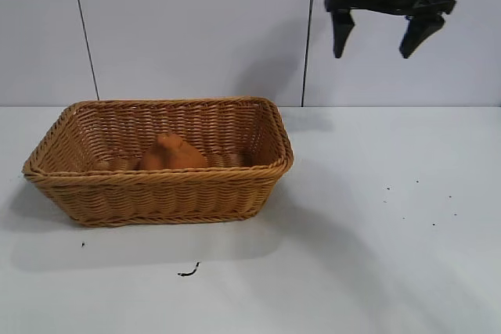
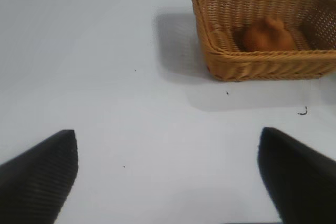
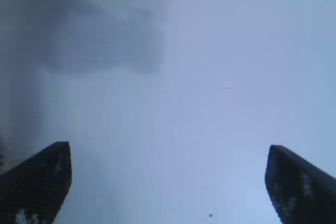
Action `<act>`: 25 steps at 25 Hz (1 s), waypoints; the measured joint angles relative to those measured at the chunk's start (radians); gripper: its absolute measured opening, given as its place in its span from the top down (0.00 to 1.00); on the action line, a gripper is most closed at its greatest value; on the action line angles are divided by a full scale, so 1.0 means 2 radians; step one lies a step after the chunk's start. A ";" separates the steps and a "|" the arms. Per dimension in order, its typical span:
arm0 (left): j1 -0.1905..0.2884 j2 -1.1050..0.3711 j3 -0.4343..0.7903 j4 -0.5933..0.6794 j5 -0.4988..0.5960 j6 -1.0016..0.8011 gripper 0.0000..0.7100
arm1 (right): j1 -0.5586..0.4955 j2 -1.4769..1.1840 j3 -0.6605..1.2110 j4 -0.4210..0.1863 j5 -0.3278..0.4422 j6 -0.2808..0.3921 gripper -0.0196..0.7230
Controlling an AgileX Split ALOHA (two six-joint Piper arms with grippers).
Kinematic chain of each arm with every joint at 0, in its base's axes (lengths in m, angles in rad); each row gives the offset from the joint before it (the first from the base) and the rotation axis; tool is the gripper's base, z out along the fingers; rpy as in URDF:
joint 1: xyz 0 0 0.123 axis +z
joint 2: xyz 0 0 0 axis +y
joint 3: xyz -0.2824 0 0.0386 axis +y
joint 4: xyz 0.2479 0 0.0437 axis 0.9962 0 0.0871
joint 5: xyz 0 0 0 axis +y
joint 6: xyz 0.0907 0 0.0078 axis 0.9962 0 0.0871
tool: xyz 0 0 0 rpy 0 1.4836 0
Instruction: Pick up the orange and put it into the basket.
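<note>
The dull-orange orange (image 1: 171, 153) lies inside the tan wicker basket (image 1: 164, 193) at the left of the table. Both show in the left wrist view, the orange (image 2: 269, 36) inside the basket (image 2: 231, 66). My right gripper (image 1: 378, 46) hangs high above the table at the upper right, open and empty, well clear of the basket. In its own view the right gripper (image 3: 168, 182) has its fingers wide apart over bare table. My left gripper (image 2: 168, 177) is open and empty, far from the basket; it is out of the exterior view.
The white table (image 1: 376, 256) carries a small dark scrap (image 1: 189, 272) in front of the basket and a few dark specks (image 1: 415, 193) at the right. A pale panelled wall (image 1: 196, 29) stands behind.
</note>
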 joint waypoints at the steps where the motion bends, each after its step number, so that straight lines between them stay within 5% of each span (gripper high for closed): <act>1: 0.000 0.000 0.000 0.000 0.000 0.000 0.06 | 0.000 -0.001 0.002 0.001 0.000 0.000 0.04; 8: 0.000 0.000 0.000 0.000 0.000 0.000 0.06 | 0.000 -0.067 0.106 -0.006 0.000 -0.004 0.04; 25: 0.000 0.000 0.000 0.000 0.000 0.000 0.06 | 0.000 -0.566 0.681 -0.001 -0.002 -0.016 0.04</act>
